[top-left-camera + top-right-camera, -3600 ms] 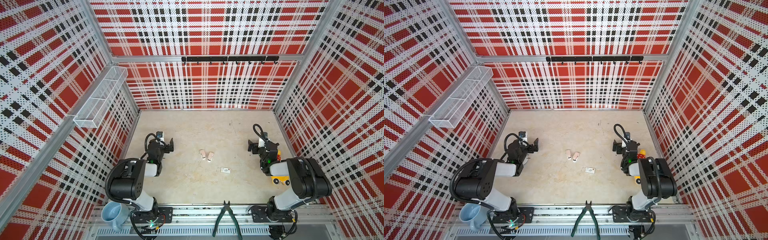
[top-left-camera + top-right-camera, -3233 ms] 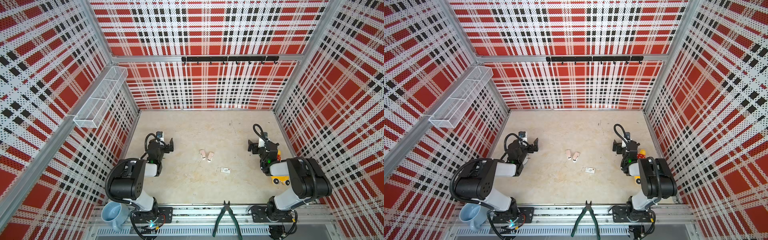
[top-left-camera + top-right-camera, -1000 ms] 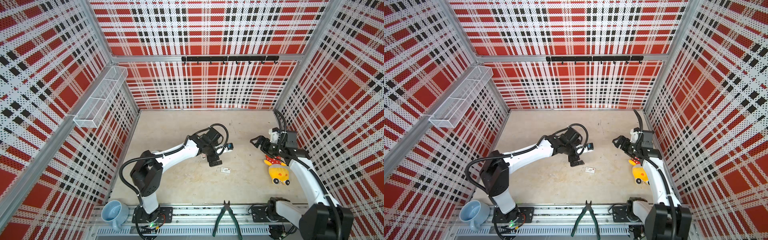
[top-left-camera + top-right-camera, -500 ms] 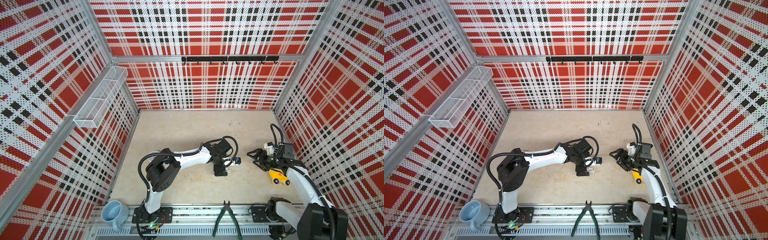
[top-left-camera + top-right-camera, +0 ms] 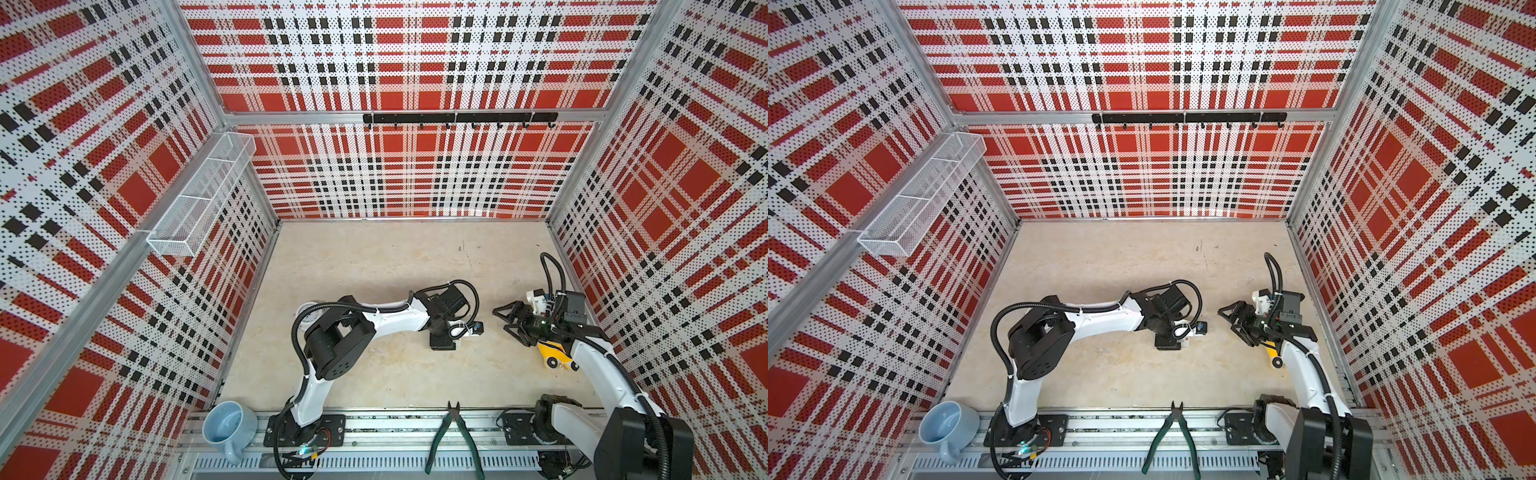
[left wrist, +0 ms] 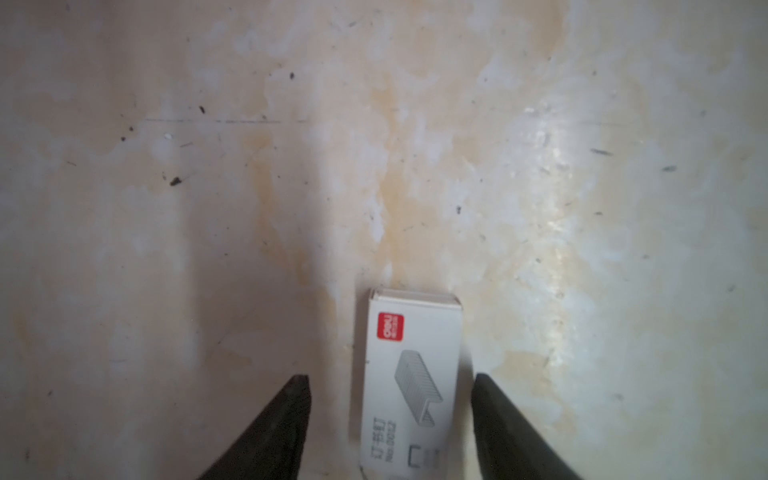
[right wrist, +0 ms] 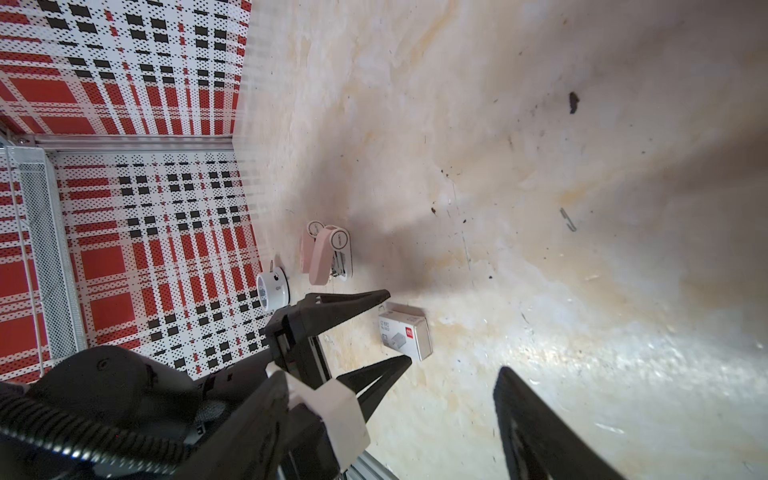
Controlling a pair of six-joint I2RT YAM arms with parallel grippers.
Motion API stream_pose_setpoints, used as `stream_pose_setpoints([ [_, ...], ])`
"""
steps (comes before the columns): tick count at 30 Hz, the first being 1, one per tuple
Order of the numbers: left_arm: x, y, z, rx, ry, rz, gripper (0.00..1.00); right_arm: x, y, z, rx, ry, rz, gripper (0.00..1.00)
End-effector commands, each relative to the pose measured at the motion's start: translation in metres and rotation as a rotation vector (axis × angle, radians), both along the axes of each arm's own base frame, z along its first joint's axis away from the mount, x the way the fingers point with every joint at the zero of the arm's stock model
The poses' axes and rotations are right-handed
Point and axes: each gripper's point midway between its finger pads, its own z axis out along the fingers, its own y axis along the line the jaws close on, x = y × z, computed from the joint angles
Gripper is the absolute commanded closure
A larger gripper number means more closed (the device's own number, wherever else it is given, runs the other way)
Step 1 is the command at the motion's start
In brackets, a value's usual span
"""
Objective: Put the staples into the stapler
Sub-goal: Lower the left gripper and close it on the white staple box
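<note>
Straddling the white red-marked cardboard box [image 6: 411, 365] to grip it, our left hand [image 6: 388, 380] stood with jaws apart, unclamped. We judged the staples inside it, unseen. Our right hand [image 5: 500, 319] hung open nearby, and the pink plastic stapler [image 7: 328, 253] lay beyond the left hand.

Two arms, left arm [image 5: 395, 322] and right arm [image 5: 594, 365]; one box [image 6: 411, 374], one stapler [image 7: 328, 255], one mug [image 5: 228, 426], one pliers [image 5: 455, 440], one toy [image 5: 555, 357], one basket [image 5: 199, 195], one hook rail [image 5: 457, 118].

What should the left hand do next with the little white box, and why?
Probably squeeze shut on the white box: it lies flat on the table between the left hand's open fingers, with a gap on each side, so nothing is gripped yet.
</note>
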Motion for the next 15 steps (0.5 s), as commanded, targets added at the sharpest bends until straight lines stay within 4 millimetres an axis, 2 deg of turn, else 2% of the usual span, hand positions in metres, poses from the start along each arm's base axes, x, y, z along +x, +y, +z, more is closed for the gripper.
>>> stream_pose_setpoints([
  [1, 0.002, -0.007, 0.000, -0.004, -0.024, -0.023, 0.43, 0.002, -0.004, 0.000, -0.026, -0.037, -0.008, 0.21],
  [4, 0.002, -0.003, -0.001, 0.006, -0.029, -0.024, 0.43, 0.002, -0.005, -0.004, -0.026, -0.029, -0.010, 0.21],
  [7, 0.001, -0.002, -0.001, 0.010, -0.029, -0.025, 0.52, 0.002, -0.006, -0.008, -0.033, -0.019, -0.007, 0.21],
  [11, 0.000, -0.002, 0.001, 0.013, -0.024, -0.022, 0.55, 0.000, -0.010, -0.012, -0.073, -0.002, -0.003, 0.21],
  [13, -0.001, -0.002, 0.003, 0.010, -0.019, -0.023, 0.60, -0.001, -0.008, -0.011, -0.071, -0.006, 0.008, 0.20],
  [15, -0.003, -0.002, 0.003, 0.014, -0.012, -0.026, 0.59, -0.001, -0.007, -0.012, -0.065, -0.006, 0.017, 0.20],
])
